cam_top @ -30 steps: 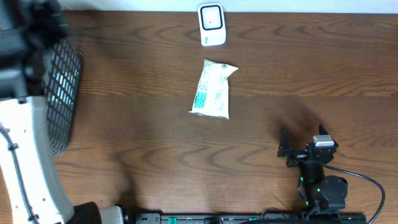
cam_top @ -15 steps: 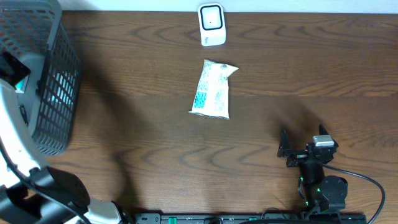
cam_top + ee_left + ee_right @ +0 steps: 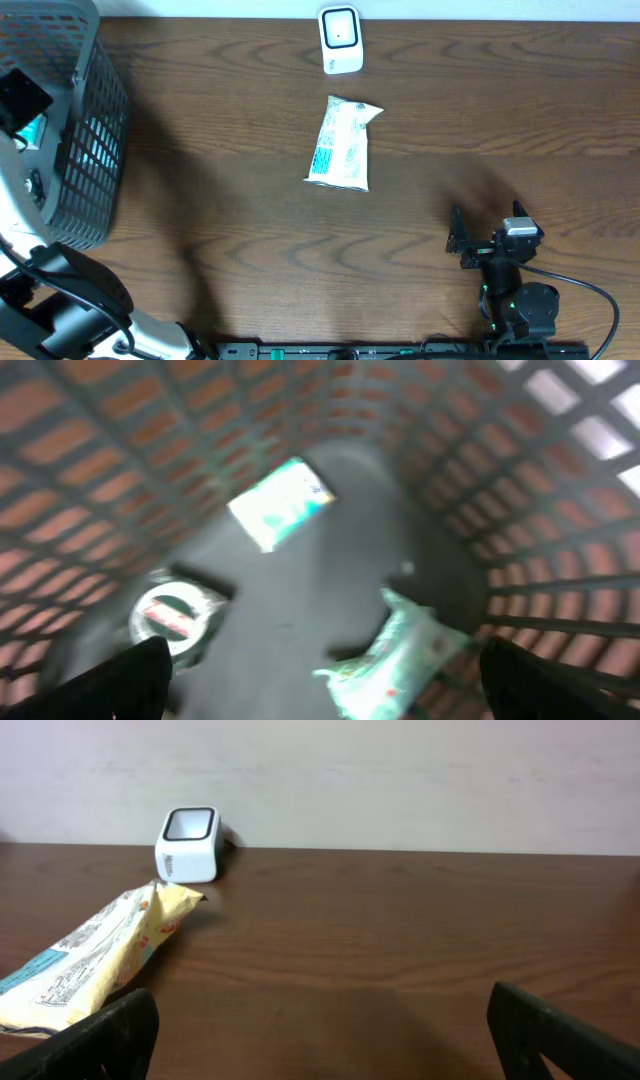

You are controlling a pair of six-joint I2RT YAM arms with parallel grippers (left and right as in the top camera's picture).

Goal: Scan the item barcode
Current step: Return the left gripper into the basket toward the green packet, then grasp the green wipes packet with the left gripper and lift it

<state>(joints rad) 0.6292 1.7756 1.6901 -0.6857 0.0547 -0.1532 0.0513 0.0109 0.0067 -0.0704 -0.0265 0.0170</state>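
Packet (image 3: 343,145), flat and crinkly, lies on the wood-grain surface (image 3: 200,220) near the boxy white scanner (image 3: 340,40). Left pincer (image 3: 325,680) is spread over the black mesh basket (image 3: 95,150); right pincer (image 3: 325,1040) is spread too.

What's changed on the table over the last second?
The left arm swung toward the near-left corner, uncovering the black mesh basket. The left gripper now hangs open over the basket's inside, holding nothing. Nothing was taken hold of or let go. The snack packet, the barcode scanner and the open right gripper stayed where they were.
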